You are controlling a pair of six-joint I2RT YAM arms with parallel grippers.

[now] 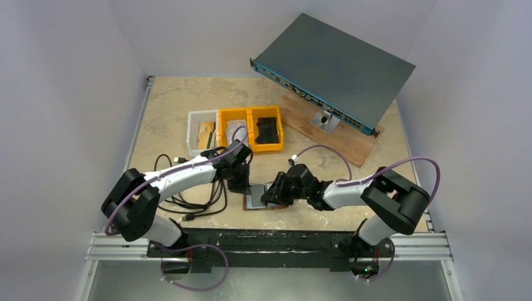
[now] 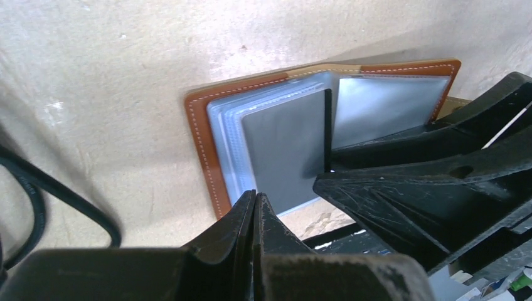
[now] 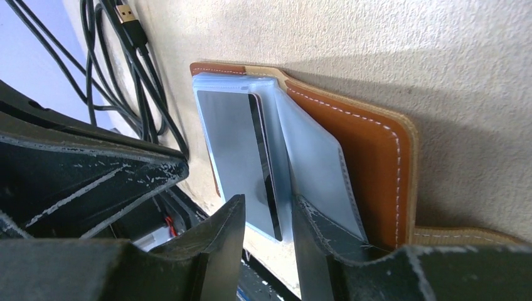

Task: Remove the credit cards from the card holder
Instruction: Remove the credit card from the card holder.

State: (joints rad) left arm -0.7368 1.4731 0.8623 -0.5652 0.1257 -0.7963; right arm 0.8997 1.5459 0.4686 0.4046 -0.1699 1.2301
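The brown card holder [image 1: 251, 204] lies open near the table's front edge, its clear pockets fanned up [image 2: 201, 125] [image 3: 370, 150]. A grey credit card [image 2: 282, 150] with a dark edge sits in the top pocket [image 3: 232, 144]. My left gripper [image 2: 256, 200] is shut and empty, its tips over the holder's near edge [image 1: 240, 182]. My right gripper [image 3: 268, 216] is open, its fingers on either side of the card's dark edge and pocket without closing on them [image 1: 276, 191]. One right finger [image 3: 313, 232] rests against a clear pocket page.
Two yellow bins [image 1: 251, 128] and a white bin [image 1: 202, 132] stand behind the holder. Black cables [image 1: 188, 200] [image 3: 119, 63] lie left of it. A grey rack unit [image 1: 332, 69] leans on a wooden board [image 1: 332, 135] at the back right.
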